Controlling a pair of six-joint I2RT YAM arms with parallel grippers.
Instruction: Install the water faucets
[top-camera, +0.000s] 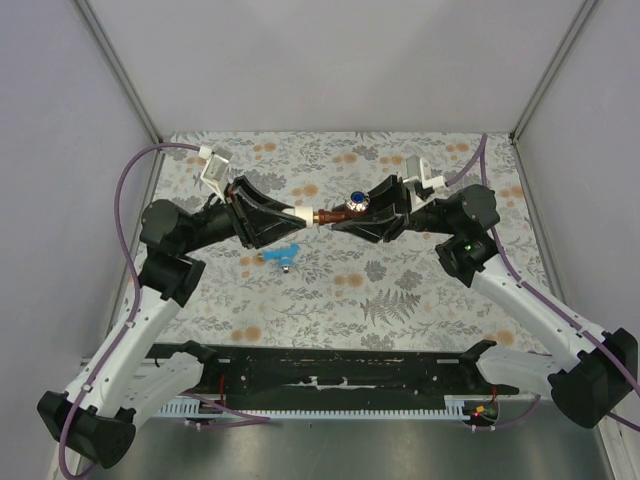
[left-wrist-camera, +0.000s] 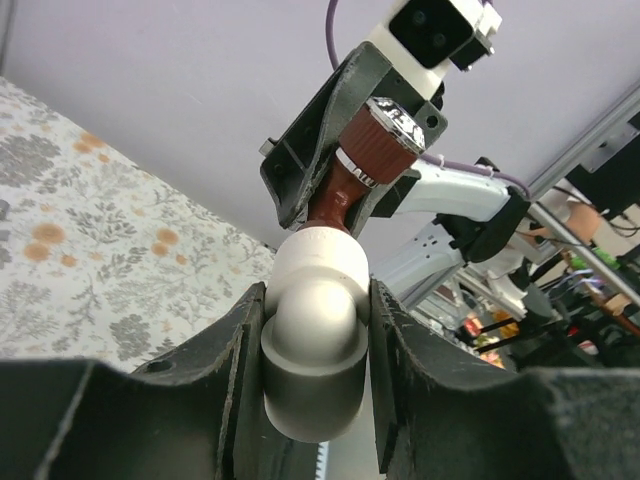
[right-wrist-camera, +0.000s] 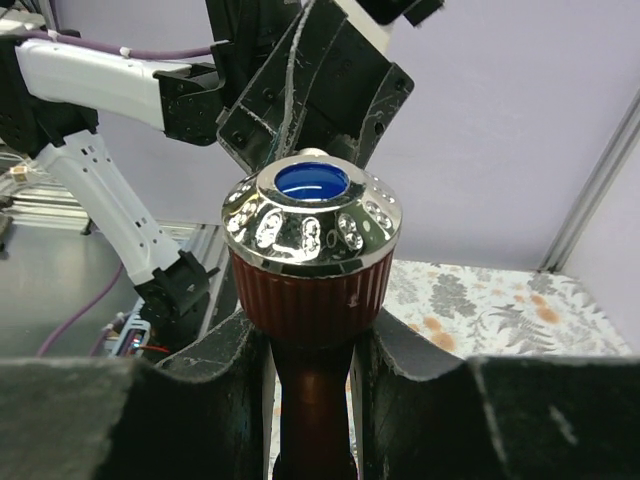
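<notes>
Above the desk (top-camera: 420, 300), your left claw (top-camera: 296, 216) is clamped on the white fitting (left-wrist-camera: 315, 330) and your right claw (top-camera: 348, 215) on the brown faucet (right-wrist-camera: 312, 275), whose stem meets the fitting's mouth in midair. Line up both axes, hold the fitting steady, and turn the faucet gently so the thread doesn't cross. A blue faucet (top-camera: 281, 256) lies on the desk below.
</notes>
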